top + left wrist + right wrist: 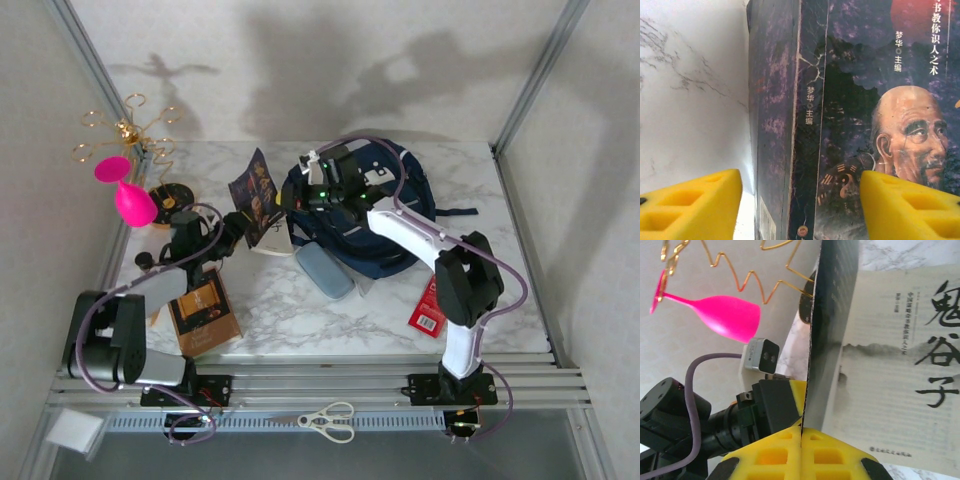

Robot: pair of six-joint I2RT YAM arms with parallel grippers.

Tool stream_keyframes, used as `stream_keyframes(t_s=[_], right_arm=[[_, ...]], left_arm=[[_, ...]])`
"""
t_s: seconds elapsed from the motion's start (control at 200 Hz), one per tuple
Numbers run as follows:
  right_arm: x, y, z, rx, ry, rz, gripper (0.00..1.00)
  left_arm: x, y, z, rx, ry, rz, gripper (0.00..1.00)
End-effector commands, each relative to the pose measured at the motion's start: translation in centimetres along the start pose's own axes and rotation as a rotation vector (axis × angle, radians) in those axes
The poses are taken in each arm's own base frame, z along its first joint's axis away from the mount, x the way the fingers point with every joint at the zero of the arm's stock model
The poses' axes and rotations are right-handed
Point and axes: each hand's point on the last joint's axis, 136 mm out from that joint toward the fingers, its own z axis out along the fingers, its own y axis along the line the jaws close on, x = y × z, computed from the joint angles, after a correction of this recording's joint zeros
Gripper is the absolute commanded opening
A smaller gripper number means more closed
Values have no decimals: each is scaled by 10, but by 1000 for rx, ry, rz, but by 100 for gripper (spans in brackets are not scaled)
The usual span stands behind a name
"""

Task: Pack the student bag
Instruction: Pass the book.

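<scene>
One student bag [378, 255], a navy-blue backpack. Two books: one dark-covered book [257, 190] and one brown book [205, 312]. One flat red item [428, 305] with a barcode, perhaps a third book. One grey-blue pencil case [323, 270]. One pink wine glass [133, 203]. One gold wire rack [125, 130]. One pair of white scissors [330, 420]. Two hands: left hand [800, 200], right hand [801, 435].

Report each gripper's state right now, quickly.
Left gripper: open, fingers apart at the book.
Right gripper: shut on the book's cover.
</scene>
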Motion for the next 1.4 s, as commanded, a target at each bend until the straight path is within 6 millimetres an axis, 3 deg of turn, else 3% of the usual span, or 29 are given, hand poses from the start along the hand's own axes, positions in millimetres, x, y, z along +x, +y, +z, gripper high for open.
stream_keyframes(t_s=[0.0, 0.125, 0.215, 0.396, 0.496, 0.646, 0.931, 1.127, 1.397], right_arm=[[-17, 8, 2, -43, -37, -29, 0], [-17, -6, 8, -24, -28, -10, 0], [-18, -15, 9, -8, -29, 6, 0], [-17, -33, 13, 22, -20, 33, 0], [-18, -38, 14, 35, -20, 39, 12], [-27, -36, 6, 40, -45, 31, 29], [-37, -25, -44, 74, -115, 8, 73], [-25, -10, -86, 18, -124, 32, 98], [-2, 4, -136, -147, -110, 146, 99]], left_arm=[[-11, -33, 7, 120, -30, 46, 58], [-11, -38, 15, 169, -22, 33, 44], [-11, -33, 20, 155, -16, 18, 32], [-10, -25, 23, 121, -13, 31, 17], [-12, -23, 23, 113, -16, 34, 13], [-20, -33, 19, 128, -30, 42, 0], [-46, -95, -12, 202, -101, 74, 0], [-42, -154, -46, 298, -129, 116, 0], [4, -254, -91, 580, -86, 141, 0]])
